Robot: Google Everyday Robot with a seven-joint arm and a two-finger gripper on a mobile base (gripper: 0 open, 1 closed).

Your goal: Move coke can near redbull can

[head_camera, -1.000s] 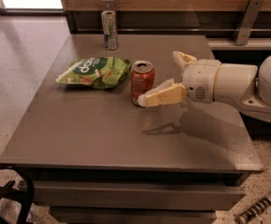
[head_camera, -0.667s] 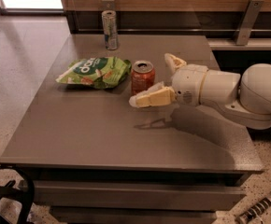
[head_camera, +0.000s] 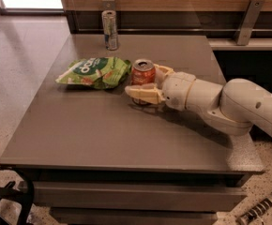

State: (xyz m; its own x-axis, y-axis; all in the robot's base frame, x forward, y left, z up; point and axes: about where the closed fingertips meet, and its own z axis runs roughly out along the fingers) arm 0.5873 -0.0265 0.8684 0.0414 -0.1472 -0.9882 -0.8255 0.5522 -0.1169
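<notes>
**A:** Item one, coke can [head_camera: 143, 71]. Location?

**B:** It stood upright at frame centre on the surface [head_camera: 126, 139], just right of the green bag [head_camera: 94, 71]. It appeared to rest on its base and was not raised.

**A:** Item two, redbull can [head_camera: 109, 29]?

**B:** Upright, upper left of centre, near the far edge of the surface. It was well apart from the coke can, and the bag lay below it in the frame.

**A:** Item three, gripper [head_camera: 144, 82]?

**B:** At the coke can, with its arm extending in from the right edge. The fingers [head_camera: 143, 93] were apart, one across the near side of the can and the other behind it, so the can sat between them. No firm clamp was evident.

**A:** Progress entry?

**B:** By my judgement the approach was done and the grasp was only at its start. Still to do:
- close on the coke can
- carry it toward the upper left
- set it beside the redbull can
- let go
</notes>
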